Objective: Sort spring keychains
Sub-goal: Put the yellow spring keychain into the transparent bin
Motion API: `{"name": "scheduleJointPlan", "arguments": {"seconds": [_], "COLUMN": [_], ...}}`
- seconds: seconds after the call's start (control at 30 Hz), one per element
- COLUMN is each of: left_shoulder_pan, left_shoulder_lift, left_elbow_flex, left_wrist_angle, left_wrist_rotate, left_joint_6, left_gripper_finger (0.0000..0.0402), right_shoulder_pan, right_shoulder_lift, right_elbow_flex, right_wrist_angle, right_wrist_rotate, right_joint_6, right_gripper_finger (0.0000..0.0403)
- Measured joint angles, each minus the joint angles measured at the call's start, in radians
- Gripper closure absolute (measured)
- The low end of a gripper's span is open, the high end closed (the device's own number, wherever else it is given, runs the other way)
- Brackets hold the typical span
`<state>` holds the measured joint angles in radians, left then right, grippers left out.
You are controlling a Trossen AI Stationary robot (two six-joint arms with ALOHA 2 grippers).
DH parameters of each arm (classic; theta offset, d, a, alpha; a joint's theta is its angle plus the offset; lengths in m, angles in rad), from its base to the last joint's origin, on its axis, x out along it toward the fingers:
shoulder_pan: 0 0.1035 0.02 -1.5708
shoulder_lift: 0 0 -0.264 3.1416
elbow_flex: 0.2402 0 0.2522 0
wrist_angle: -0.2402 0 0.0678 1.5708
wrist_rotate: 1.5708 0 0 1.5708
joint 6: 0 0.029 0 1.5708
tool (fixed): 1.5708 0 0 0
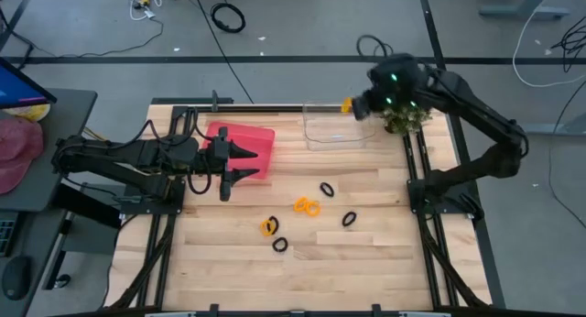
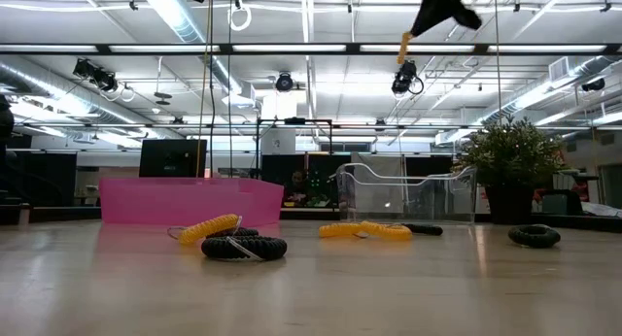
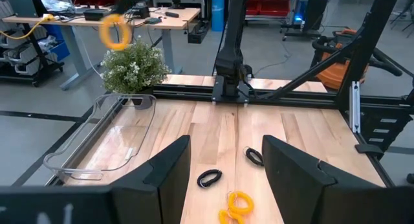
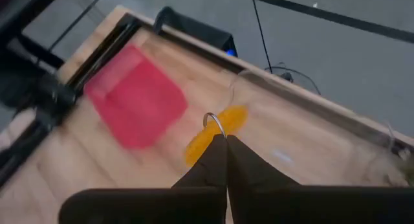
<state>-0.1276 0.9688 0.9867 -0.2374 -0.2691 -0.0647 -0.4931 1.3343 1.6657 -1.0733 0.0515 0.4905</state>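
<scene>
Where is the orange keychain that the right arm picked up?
The orange keychain hangs from the shut right end effector, raised above the table's far right, over the clear bin beside the small plant.

We see one orange spring keychain hanging by its metal ring, pinched in the right gripper above the clear bin. On the table lie the rest — two orange, three black.
</scene>
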Motion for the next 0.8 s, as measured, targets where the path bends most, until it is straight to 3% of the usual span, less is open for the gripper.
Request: {"name": "scheduleJointPlan", "arguments": {"seconds": [0.23, 0.53, 0.8], "left_shoulder_pan": [0.000, 0.000, 0.000], "left_shoulder_lift": [0.000, 0.000, 0.000], "left_elbow_flex": [0.000, 0.000, 0.000], "left_wrist_angle": [0.000, 0.000, 0.000], "left_wrist_rotate": [0.000, 0.000, 0.000], "left_joint_6": [0.000, -0.001, -0.001], "left_gripper_finger": [0.0207, 0.0207, 0.0207], "right_shoulder_pan": [-0.130, -0.150, -0.150], "right_shoulder_lift": [0.177, 0.384, 0.503], "right_elbow_flex": [0.000, 0.000, 0.000], "right_wrist_angle": [0.025, 0.004, 0.044], "right_wrist_rotate": [-0.095, -0.094, -0.017], "right_joint_6": [-0.011, -0.065, -0.030], "right_gripper_finger": [0.0403, 0.0403, 0.0403]}}
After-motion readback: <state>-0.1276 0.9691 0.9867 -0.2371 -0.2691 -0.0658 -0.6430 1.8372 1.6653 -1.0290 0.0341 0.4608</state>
